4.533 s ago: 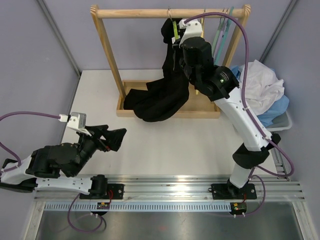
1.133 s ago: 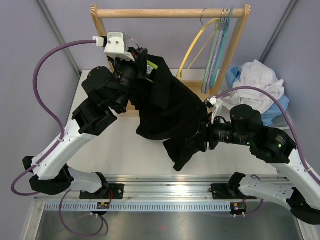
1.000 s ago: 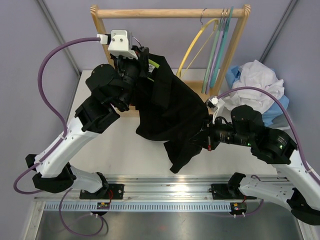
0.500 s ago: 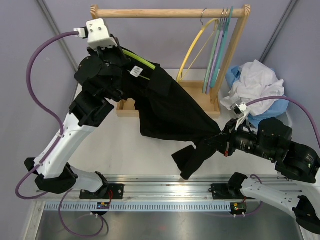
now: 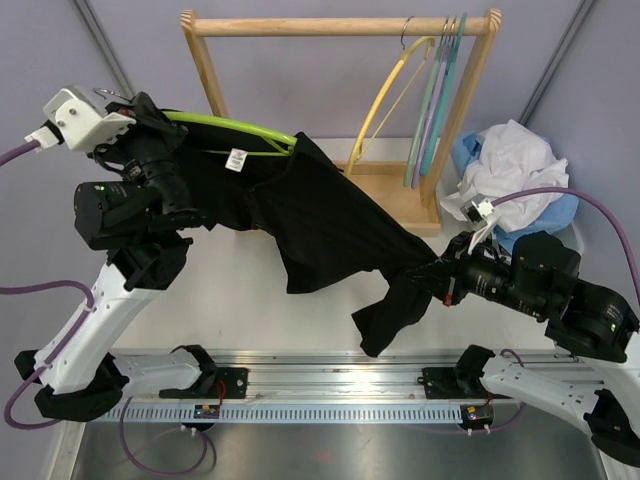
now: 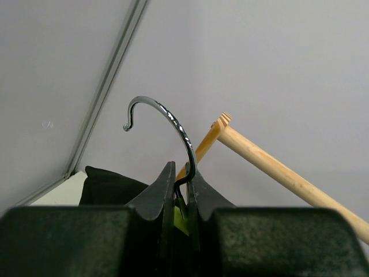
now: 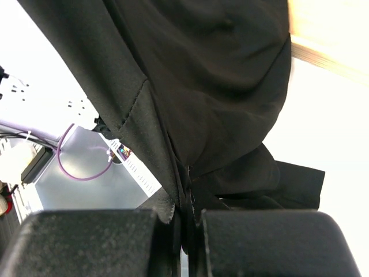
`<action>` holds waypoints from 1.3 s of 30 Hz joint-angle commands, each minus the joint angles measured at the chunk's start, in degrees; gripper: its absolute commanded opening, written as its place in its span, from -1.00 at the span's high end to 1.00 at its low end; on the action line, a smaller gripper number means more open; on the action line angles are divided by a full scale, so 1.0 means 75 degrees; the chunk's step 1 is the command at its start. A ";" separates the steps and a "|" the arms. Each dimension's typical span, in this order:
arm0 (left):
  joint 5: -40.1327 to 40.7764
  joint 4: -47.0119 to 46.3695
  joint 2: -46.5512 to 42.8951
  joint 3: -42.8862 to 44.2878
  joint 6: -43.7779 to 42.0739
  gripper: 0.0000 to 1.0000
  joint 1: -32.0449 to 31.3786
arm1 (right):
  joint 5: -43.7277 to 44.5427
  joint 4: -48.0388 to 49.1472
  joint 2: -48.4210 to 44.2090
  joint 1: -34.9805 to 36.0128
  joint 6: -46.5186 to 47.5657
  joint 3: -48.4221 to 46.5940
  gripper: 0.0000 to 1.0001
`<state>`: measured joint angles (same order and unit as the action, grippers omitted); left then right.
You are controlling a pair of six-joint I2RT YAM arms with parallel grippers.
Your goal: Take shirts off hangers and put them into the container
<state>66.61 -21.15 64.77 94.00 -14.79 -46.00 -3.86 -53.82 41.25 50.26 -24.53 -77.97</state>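
Observation:
The black shirt (image 5: 330, 225) is stretched across the table between both arms. My left gripper (image 5: 150, 108), raised at the far left, is shut on the neck of the lime green hanger (image 5: 230, 125) just under its metal hook (image 6: 167, 124). The hanger's green arm shows bare, with the shirt still caught on its right end. My right gripper (image 5: 440, 278) is shut on a bunch of the black shirt (image 7: 219, 75) low on the right. The white shirt (image 5: 515, 165) lies heaped in the container (image 5: 572, 247) at the far right.
The wooden rack (image 5: 340, 25) stands at the back, with yellow (image 5: 385, 90), pale green, lilac and teal hangers (image 5: 435, 100) bare at its right end. A light blue garment (image 5: 560, 210) lies under the white shirt. The rack's rod (image 6: 277, 173) passes right of my left gripper.
My left arm has swung the lime green hanger left, away from the rack. My right gripper has pulled the black shirt right, stretching it and baring the hanger's arm.

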 commanded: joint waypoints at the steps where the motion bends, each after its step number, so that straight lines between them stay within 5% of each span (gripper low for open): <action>1: 0.0751 -0.2382 -0.0667 -0.0004 0.0096 1.00 0.0461 | 0.0479 -0.1308 -0.0146 0.0060 -0.0022 0.0002 1.00; 10: 0.0494 -0.2700 -0.1979 -0.0977 0.1127 1.00 0.0485 | 0.2036 -0.2057 0.0252 0.0060 -0.0302 -0.0045 1.00; 17: -0.0044 -0.0874 -0.2776 -0.1283 0.3270 1.00 0.0485 | 0.3490 -0.2785 0.0839 0.0060 -0.0701 0.0224 1.00; 20: -0.0431 0.1274 -0.2824 -0.1107 0.4453 1.00 0.0485 | 0.3386 -0.2574 0.0839 0.0060 -0.0690 0.0377 1.00; 23: -0.1238 0.3895 -0.2836 -0.1025 0.6536 1.00 0.0485 | 0.3374 -0.2468 0.0909 0.0060 -0.0631 0.0412 1.00; 26: -0.2842 0.5182 -0.2941 -0.1805 0.9088 1.00 0.0485 | 0.3188 -0.2246 0.0956 0.0060 -0.0561 0.0494 1.00; 29: -0.4680 0.5339 -0.2999 -0.2872 1.0147 1.00 0.0461 | 0.3081 -0.2082 0.1003 0.0060 -0.0479 0.0483 1.00; 39: -0.7133 0.4590 -0.3012 -0.4494 1.1066 1.00 -0.0124 | 0.2695 -0.1520 0.1436 0.0060 -0.0221 0.0518 1.00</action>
<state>22.48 20.12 43.09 59.66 63.79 -45.95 16.84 -68.38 51.29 50.96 -27.77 -74.00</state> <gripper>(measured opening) 0.103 0.010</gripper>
